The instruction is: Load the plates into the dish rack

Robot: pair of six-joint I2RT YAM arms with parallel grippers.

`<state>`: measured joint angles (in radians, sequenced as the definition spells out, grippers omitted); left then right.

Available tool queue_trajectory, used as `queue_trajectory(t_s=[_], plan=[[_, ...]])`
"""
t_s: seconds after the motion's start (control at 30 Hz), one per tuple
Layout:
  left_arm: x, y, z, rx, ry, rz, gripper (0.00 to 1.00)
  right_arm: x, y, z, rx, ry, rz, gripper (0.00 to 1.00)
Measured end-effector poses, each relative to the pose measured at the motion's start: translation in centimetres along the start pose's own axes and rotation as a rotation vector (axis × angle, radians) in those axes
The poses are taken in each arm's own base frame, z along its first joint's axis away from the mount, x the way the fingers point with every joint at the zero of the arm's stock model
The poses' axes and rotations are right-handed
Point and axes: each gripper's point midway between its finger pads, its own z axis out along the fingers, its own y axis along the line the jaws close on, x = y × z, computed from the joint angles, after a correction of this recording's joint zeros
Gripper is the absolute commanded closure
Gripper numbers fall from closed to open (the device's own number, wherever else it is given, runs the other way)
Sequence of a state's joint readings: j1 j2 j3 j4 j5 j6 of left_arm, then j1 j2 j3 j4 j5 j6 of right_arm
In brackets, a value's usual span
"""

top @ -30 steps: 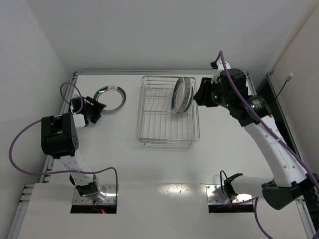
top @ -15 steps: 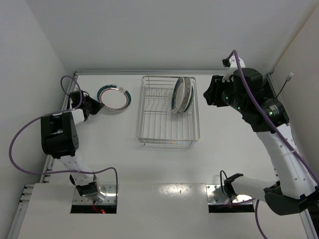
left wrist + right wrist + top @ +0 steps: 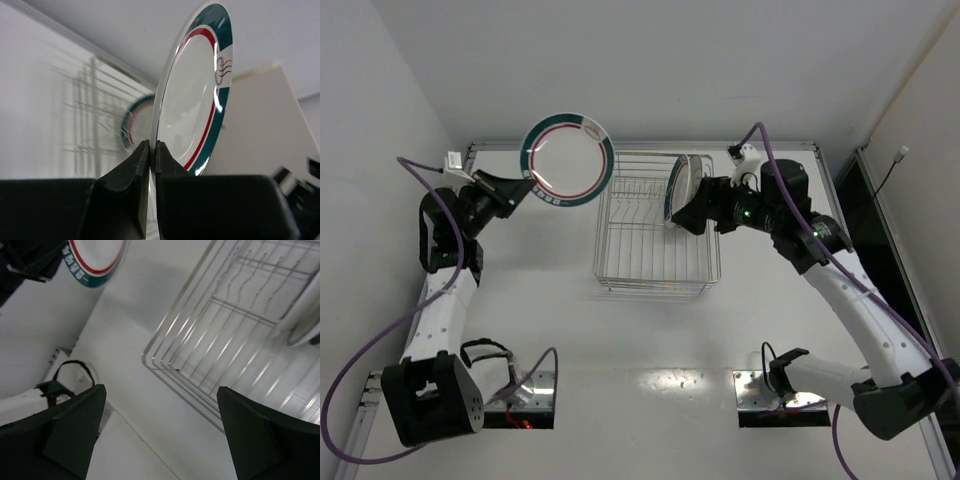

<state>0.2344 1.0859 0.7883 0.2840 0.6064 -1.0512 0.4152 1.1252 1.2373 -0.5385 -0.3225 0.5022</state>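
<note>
Left gripper: the left gripper (image 3: 150, 150) was pinched tight on the edge of a white round plate with a teal rim and thin red ring (image 3: 195, 95), one finger on each face.
Held plate: it was lifted off the white table (image 3: 770, 300), held nearly flat with its face up, at about 10 o'clock from the rack in the overhead view and apart from it.
Left arm pose: raised and stretched from its base toward 12 o'clock, wrist turned toward 3 o'clock so the plate led toward the rack.
Right gripper: the right gripper (image 3: 686, 213) had its fingers spread wide with nothing between them, and hung over the rack's 3 o'clock side, just beside the racked plates.
Right arm pose: bent at the elbow and reaching from 4 o'clock in toward 9 o'clock.
Dish rack: the rectangular silver wire dish rack (image 3: 655, 272) sat mid-table, with upright plates (image 3: 685, 188) standing among the wire prongs (image 3: 638, 188) at its 1 o'clock corner; their exact count could not be read.
Done: most plates looked loaded, and no other plate showed on the table.
Left: the held plate had not yet been carried over and slotted, probably into the free prongs at 11 o'clock.
</note>
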Motion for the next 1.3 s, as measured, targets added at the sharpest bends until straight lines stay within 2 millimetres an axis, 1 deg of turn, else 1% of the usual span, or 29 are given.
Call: queue_trajectory(t_s=[0.07,0.17,0.23,0.3,0.37,0.4,0.47,0.5,0.57,0.63,0.67,0.7,0.73,0.8,0.83,0.87,0.93,1.03,1.1,1.13,1.2,1.27,1.3], plan=[[2.5,-1.4,-0.5,0.058,0.07,-0.036,1.0,1.0,0.3,1.5,-0.086,0.001,0.062,0.1],[6.9,-2.2,-1.6,0.104,0.179,-0.106,1.0,1.7,0.7,3.3,-0.201,-0.022,0.168,0.1],[9.3,-2.9,-2.5,0.127,0.24,-0.137,1.0,1.9,1.0,4.0,-0.256,-0.036,0.221,0.1],[10.6,-3.9,-3.0,0.152,0.276,-0.148,1.0,1.9,1.4,4.3,-0.303,-0.045,0.256,0.11],[11.2,-5.1,-3.4,0.185,0.296,-0.15,1.0,1.1,2.1,4.3,-0.345,-0.068,0.262,0.13],[11.5,-5.8,-3.5,0.203,0.303,-0.153,1.0,0.6,2.4,4.2,-0.364,-0.083,0.258,0.19],[11.9,-6.5,-3.4,0.223,0.311,-0.159,1.0,-0.1,3.1,4.0,-0.405,-0.106,0.245,0.25],[12.4,-6.9,-3.3,0.232,0.32,-0.163,1.0,-0.4,3.3,4.0,-0.418,-0.112,0.242,0.33],[13.7,-7.6,-3.0,0.249,0.355,-0.175,1.0,-0.5,3.5,4.2,-0.439,-0.112,0.246,0.39],[15.5,-8.2,-2.6,0.26,0.406,-0.186,1.0,-0.4,3.4,4.6,-0.447,-0.101,0.258,0.7],[16.2,-8.5,-2.4,0.262,0.429,-0.188,0.96,-0.1,3.3,4.9,-0.446,-0.087,0.273,1.0],[16.8,-8.6,-2.3,0.261,0.446,-0.191,0.96,0.0,3.3,5.0,-0.451,-0.077,0.272,1.0],[17.0,-8.9,-2.2,0.267,0.458,-0.183,0.69,0.0,2.2,5.6,-0.402,-0.087,0.268,1.0],[16.0,-10.3,-1.9,0.291,0.443,-0.126,0.38,0.8,0.2,6.4,-0.331,-0.046,0.328,1.0],[15.5,-10.5,-1.7,0.273,0.437,-0.093,0.23,0.8,-0.1,6.5,-0.303,-0.037,0.33,1.0],[14.8,-10.4,-1.3,0.237,0.42,-0.053,0.19,0.6,-0.5,6.4,-0.257,-0.034,0.32,1.0],[12.7,-10.3,-0.5,0.144,0.37,0.026,0.17,-0.6,-1.4,6.1,-0.128,-0.065,0.277,1.0],[8.7,-10.9,-0.2,0.036,0.264,0.175,0.16,-4.1,-2.6,4.7,0.078,-0.178,0.174,1.0],[6.7,-10.3,-0.6,-0.051,0.203,0.264,0.16,-6.4,-3.3,3.8,0.193,-0.245,0.111,1.0],[6.1,-9.6,-0.8,-0.097,0.184,0.297,0.16,-7.4,-3.6,3.5,0.249,-0.266,0.084,1.0],[5.5,-7.2,-1.4,-0.212,0.163,0.357,0.16,-9.4,-4.4,3.7,0.357,-0.296,0.034,1.0],[5.2,-4.2,-2.0,-0.338,0.156,0.411,0.16,-10.7,-5.5,5.0,0.45,-0.302,-0.008,1.0],[5.6,-2.3,-2.4,-0.396,0.169,0.427,0.16,-10.7,-6.2,6.1,0.495,-0.289,-0.03,1.0]])
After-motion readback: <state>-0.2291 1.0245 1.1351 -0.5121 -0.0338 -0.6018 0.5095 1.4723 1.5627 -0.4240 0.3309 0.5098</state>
